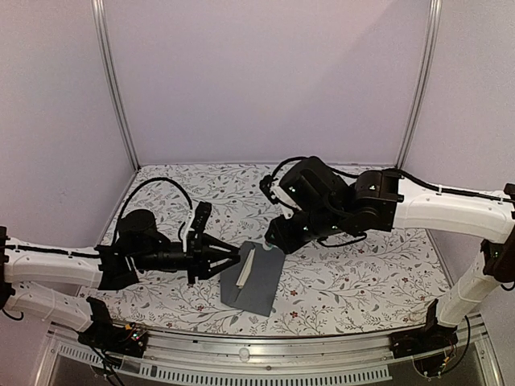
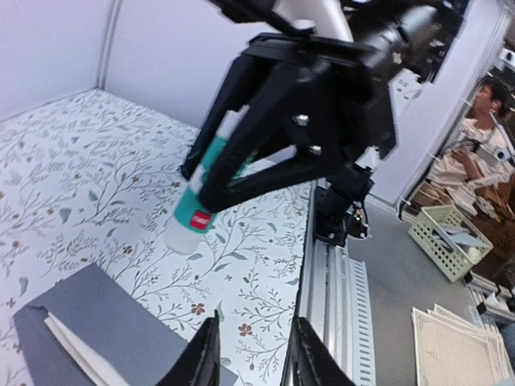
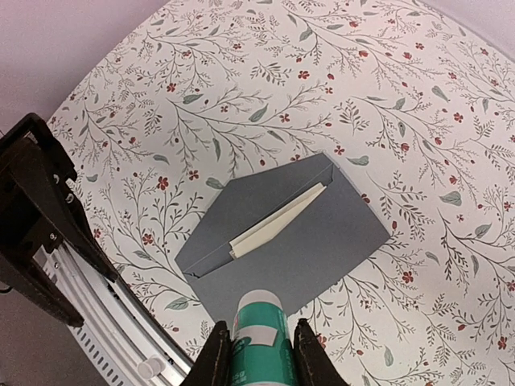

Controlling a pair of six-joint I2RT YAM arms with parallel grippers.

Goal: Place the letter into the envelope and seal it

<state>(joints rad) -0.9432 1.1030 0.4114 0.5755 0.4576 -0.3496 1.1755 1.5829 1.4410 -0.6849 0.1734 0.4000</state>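
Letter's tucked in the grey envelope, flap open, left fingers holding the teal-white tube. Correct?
Not quite. The teal-white tube is held by the right gripper, as the right wrist view shows; the left gripper is open and empty. The rest stands: the letter is tucked in the envelope, flap open.

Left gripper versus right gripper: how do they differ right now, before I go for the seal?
The left gripper is open and empty; the right gripper is shut on the teal-white tube. The left gripper hangs well above the table beside the envelope; the right gripper hangs about as high, tube pointing down. Both are black and close to the envelope, whose flap is open with the letter showing.
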